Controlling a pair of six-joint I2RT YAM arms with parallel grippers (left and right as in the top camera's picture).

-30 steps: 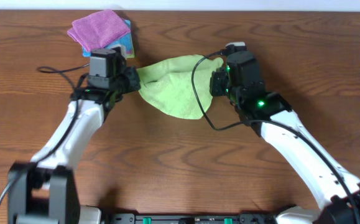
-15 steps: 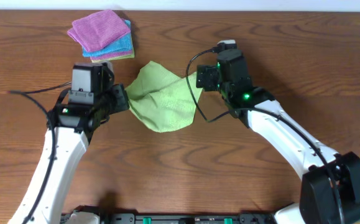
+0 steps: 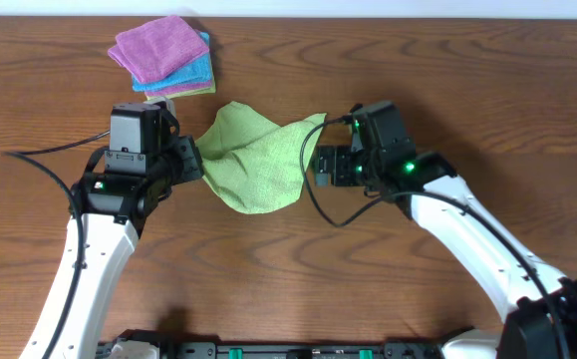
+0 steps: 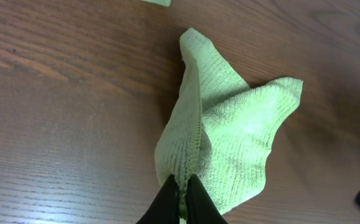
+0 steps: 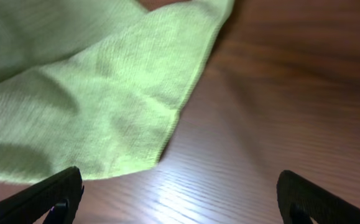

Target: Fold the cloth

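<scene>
The left gripper (image 4: 181, 198) is pinched together on a gathered edge of the cloth (image 4: 242, 130), holding that ridge up off the table (image 4: 55, 93) (the rest drapes onto the wood). The right gripper (image 5: 180, 194) stands wide apart and grips nothing, just beside the cloth's opposite corner. A purple folded cloth (image 3: 156, 45) sits stacked on a turquoise folded cloth (image 3: 198, 70), behind the left arm.
</scene>
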